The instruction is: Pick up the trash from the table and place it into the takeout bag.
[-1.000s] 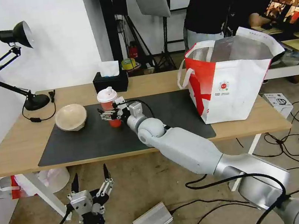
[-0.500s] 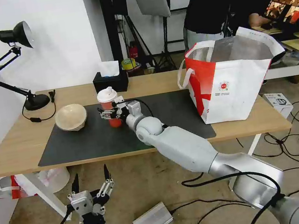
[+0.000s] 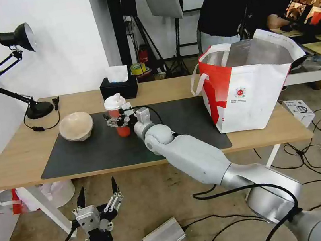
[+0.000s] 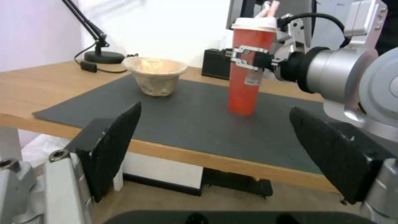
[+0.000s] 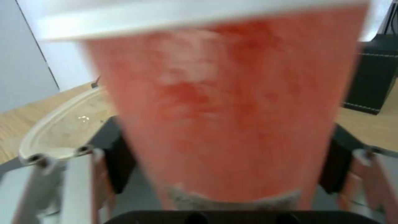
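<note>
Grasp step on the red cup (image 3: 116, 115): right gripper (image 3: 114, 121) closing around its mid-body, cup upright on the dark mat (image 3: 93, 154) of the table (image 3: 10, 167). Probably next: straight lift, then carry to the takeout bag (image 3: 245, 95), well off on the arm's side. Beige pulp bowl (image 3: 76, 126) just beyond the fingertips. Left gripper (image 3: 99, 205) parked below the table edge, spread wide. Left wrist view: cup base meeting the mat, hidden from the right wrist.
</note>
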{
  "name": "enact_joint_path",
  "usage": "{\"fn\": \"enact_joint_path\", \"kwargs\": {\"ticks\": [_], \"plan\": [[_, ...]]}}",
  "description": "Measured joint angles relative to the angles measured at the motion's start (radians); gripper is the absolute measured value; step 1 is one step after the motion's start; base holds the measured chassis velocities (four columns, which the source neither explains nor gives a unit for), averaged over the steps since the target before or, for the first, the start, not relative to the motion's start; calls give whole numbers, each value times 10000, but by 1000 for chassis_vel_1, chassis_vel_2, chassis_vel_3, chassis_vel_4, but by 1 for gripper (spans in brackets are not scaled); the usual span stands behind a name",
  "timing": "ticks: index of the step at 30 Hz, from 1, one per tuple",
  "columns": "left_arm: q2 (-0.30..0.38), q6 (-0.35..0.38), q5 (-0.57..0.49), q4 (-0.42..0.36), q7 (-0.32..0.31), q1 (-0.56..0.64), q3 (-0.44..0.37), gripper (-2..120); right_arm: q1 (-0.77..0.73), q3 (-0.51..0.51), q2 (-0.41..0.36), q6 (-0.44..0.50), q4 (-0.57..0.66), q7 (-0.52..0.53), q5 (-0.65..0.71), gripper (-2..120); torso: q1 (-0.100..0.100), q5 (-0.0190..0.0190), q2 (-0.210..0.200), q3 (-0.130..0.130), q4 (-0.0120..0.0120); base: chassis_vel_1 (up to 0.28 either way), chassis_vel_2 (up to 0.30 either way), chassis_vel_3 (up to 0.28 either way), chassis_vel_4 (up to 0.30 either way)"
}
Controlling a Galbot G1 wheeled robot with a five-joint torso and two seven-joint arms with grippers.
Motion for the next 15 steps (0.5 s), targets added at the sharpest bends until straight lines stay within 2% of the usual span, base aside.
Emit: {"fn": "enact_joint_path", "kwargs": {"ticks": [3, 4, 7, 8, 11, 15], "plan": [[-2, -9, 11, -53, -98, 24, 52, 95, -34, 19, 38, 10, -23, -4, 5, 61, 0, 0, 0, 0, 0, 0, 0, 0, 0], [-2, -9, 11, -53, -98, 24, 52, 95, -34, 19, 38, 10, -23, -4, 5, 61, 0, 0, 0, 0, 0, 0, 0, 0, 0], [-3, -8, 29, -137, -126, 29, 68, 95, -41, 19, 46, 11, -29, -26, 18, 48, 0, 0, 0, 0, 0, 0, 0, 0, 0], [-3, -8, 29, -137, -126, 29, 68, 95, -41, 19, 46, 11, -29, -26, 18, 48, 0, 0, 0, 0, 0, 0, 0, 0, 0], [-2, -10, 132, -134, -136, 15, 64, 95, -41, 23, 41, 16, -7, -31, 39, 32, 0, 0, 0, 0, 1, 0, 0, 0, 0], [0, -10, 183, -131, -135, -26, 105, 95, -41, 23, -27, 18, 106, -29, 56, 23, 0, 0, 0, 0, 0, 0, 0, 0, 0]]}}
